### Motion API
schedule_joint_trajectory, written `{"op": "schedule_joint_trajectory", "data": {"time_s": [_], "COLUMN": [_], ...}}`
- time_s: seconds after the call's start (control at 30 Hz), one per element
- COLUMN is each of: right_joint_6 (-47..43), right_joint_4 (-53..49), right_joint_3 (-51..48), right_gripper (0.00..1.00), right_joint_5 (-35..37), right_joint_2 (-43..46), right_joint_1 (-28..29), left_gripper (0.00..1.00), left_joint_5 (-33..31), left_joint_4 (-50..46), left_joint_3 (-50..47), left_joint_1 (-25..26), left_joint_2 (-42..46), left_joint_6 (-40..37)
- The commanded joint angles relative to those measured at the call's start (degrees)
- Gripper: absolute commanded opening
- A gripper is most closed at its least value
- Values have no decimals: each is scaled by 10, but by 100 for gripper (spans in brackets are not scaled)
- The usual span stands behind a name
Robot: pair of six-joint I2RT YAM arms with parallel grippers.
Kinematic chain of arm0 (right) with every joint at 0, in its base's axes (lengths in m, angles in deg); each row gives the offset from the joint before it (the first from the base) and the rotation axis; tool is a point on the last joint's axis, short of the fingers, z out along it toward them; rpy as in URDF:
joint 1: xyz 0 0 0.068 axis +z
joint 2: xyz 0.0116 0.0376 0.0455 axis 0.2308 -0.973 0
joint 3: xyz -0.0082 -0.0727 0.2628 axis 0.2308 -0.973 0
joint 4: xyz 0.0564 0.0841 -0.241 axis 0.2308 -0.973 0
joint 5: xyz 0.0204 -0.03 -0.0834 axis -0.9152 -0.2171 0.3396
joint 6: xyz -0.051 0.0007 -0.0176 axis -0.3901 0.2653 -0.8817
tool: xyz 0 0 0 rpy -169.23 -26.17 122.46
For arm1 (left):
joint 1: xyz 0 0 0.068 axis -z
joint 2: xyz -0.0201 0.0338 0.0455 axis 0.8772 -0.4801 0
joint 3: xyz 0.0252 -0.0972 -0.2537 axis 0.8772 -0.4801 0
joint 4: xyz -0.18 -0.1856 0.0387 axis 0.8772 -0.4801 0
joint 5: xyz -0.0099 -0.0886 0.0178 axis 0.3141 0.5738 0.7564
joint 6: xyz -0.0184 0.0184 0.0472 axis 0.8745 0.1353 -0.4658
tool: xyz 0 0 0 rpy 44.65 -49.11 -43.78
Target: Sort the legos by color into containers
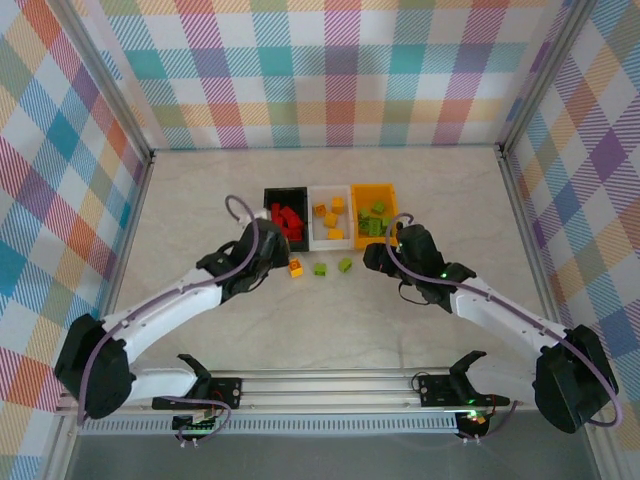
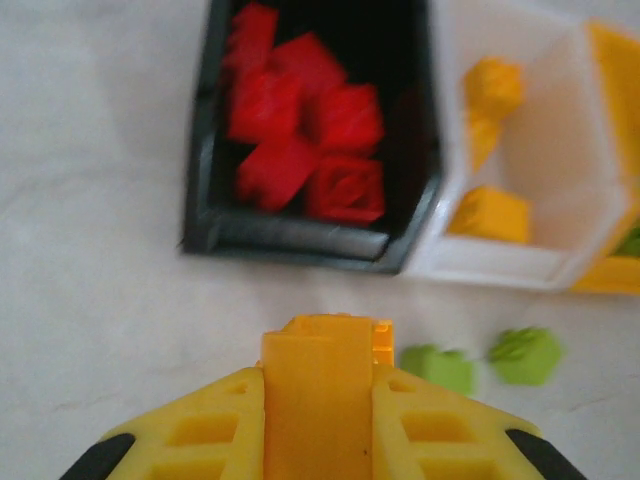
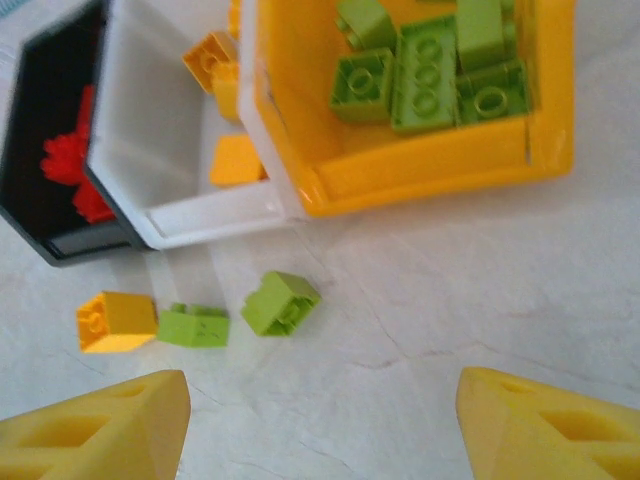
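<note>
1. The legos are nearly all sorted; the red legos lie heaped in the black container; the yellow-orange legos sit in the white container; the green legos fill the orange container; I see no colour in the wrong container.
2. Three pieces are left, in a short row on the counter just in front of the containers: one yellow-orange lego, a green lego right beside it, and a second green lego near that one.
3. The yellow-orange lego is a small studded block of smooth plastic, far smaller than any container; it looks rigid, so I judge a plain pinch on its flat sides should hold it.
4. The left claw is clenched on another yellow-orange lego, whose top shows between the fingertips in its own wrist view; it is well above the counter, and the piece is lifted; the white container stands beyond it and to its right, so I judge that the piece goes there.
5. The right claw is released and empty, over bare counter in front of the orange container; the two loose green pieces lie nearby, probably its share.
</note>
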Motion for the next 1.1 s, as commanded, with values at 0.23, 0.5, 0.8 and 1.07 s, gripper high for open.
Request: {"op": "schedule_joint_trajectory", "data": {"time_s": [0.23, 0.5, 0.8, 1.07], "right_joint_6": [29, 35, 62, 79], "right_joint_4": [27, 49, 104, 102], "right_joint_3": [-45, -64, -44, 41], "right_gripper": [72, 72, 76, 76], "right_joint_5": [-10, -12, -9, 30], "right_joint_2": [6, 2, -60, -177], "right_joint_1": [6, 15, 35, 73], "left_gripper": [12, 34, 81, 100], "left_joint_5": [-18, -41, -1, -6], "left_joint_4": [-29, -52, -20, 28], "left_joint_3": [286, 401, 369, 149], "left_joint_1": [17, 12, 34, 74], "left_joint_2": [-285, -401, -306, -67], "left_joint_6": [-79, -93, -91, -49]}}
